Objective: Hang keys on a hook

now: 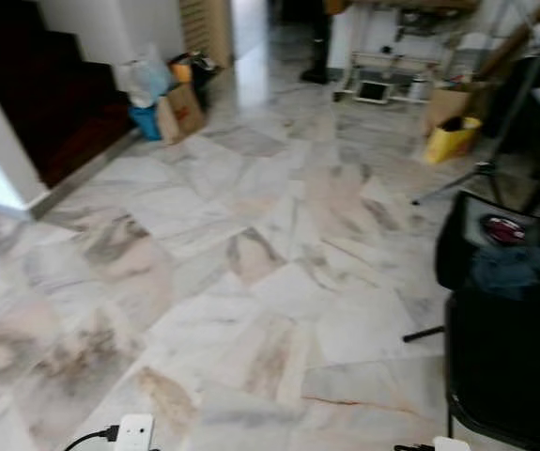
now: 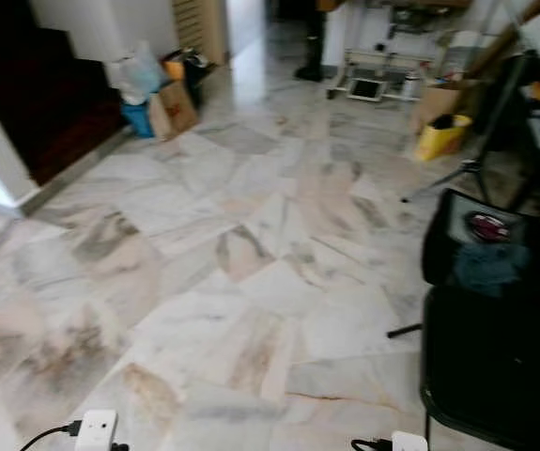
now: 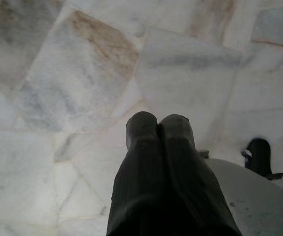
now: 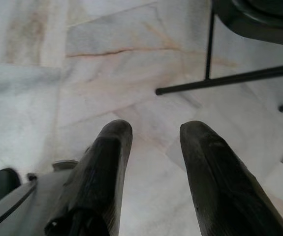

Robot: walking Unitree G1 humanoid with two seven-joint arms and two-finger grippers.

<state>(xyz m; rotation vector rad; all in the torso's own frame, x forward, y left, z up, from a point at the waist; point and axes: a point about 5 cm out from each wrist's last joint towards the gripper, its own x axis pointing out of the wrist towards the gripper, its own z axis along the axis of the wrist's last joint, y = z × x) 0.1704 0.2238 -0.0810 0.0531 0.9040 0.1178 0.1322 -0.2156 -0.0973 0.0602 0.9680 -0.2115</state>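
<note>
Floor (image 1: 251,235) is polished marble in large slabs, white-grey with brown and rust veining, glossy toward the far doorway. Left gripper (image 3: 159,123) hangs above it, its two ribbed black fingers clenched tip to tip with nothing between them. Right gripper (image 4: 154,132) hangs released, rounded matte pads apart over bare marble, near a thin black metal chair leg (image 4: 220,81). A black chair (image 1: 504,376) stands at the right, with a dark bag (image 1: 495,244) holding blue cloth behind it. Far back: a yellow bag (image 1: 451,139), a brown cardboard box (image 1: 183,111) and a tripod (image 1: 481,169). White box with black cable at the near edge is part of the left wrist. No keys or hook can be made out; no legible writing.
</note>
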